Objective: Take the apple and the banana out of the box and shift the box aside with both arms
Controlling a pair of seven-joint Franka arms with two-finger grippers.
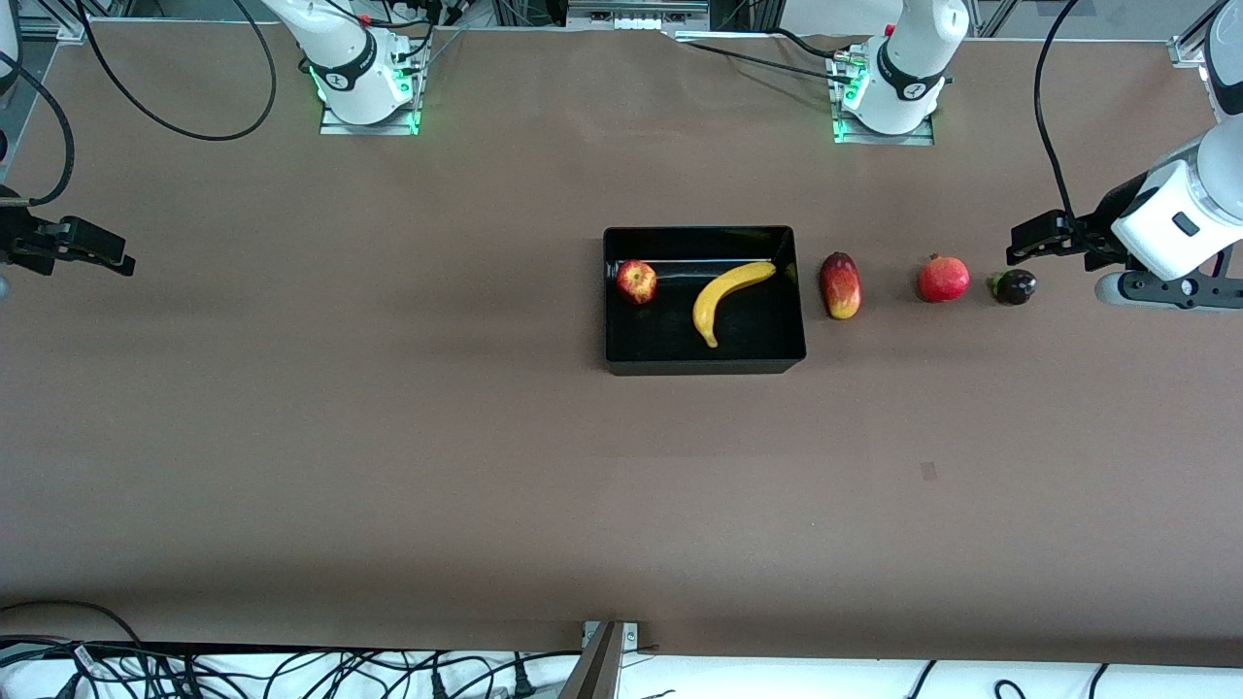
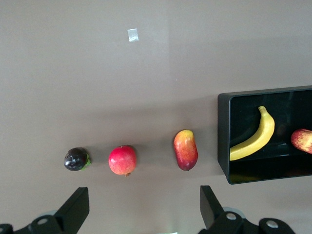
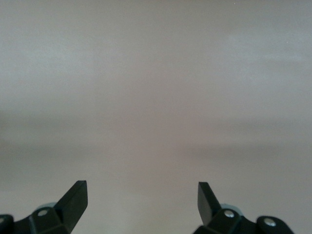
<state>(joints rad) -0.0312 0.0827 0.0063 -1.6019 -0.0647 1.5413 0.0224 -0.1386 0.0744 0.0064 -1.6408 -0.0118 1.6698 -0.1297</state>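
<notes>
Nothing done yet: small red apple (image 1: 637,282) and curved yellow banana (image 1: 728,297) inside glossy black plastic box (image 1: 703,364) mid-table, left gripper (image 1: 1031,239) and right gripper (image 1: 92,248) wide open, empty, waiting over opposite table ends.

- Left end effector (image 1: 1031,238) is held in the air at the left arm's end of the counter, fingers (image 2: 78,207) spread wide, nothing gripped.
- Right end effector (image 1: 92,248) is held over the right arm's end, fingers (image 3: 75,197) spread wide, empty.
</notes>
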